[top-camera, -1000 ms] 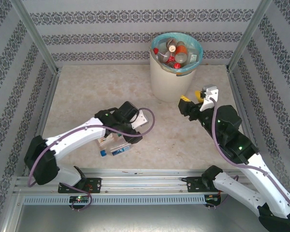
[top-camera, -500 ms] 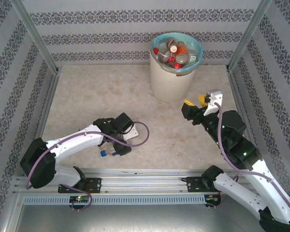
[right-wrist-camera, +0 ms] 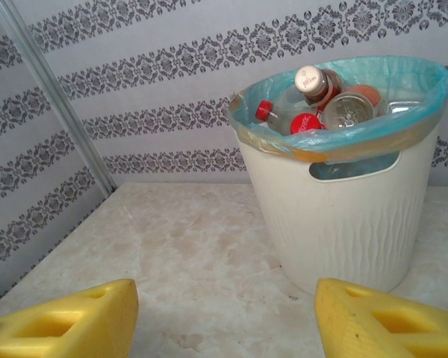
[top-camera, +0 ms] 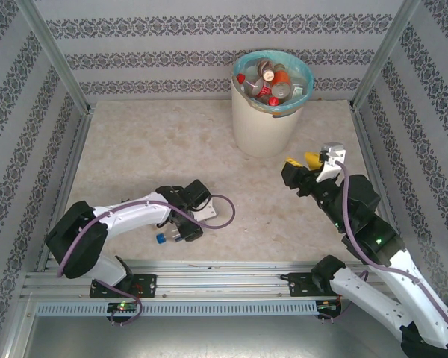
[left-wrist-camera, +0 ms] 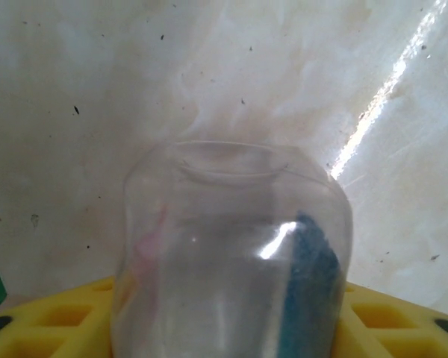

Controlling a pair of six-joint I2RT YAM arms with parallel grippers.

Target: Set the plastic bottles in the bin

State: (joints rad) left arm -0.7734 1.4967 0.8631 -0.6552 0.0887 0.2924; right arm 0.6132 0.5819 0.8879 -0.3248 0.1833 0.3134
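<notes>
On the pale marbled table, the cream bin stands at the far side, its blue-green liner heaped with capped bottles. The right gripper hovers just beside the bin, claws apart and bare. Near the front edge, the left gripper is down low, closing around a clear bottle lying on the table.

Cream bin w/ teal liner; clear bottle; grey damask-stripe walls
</notes>
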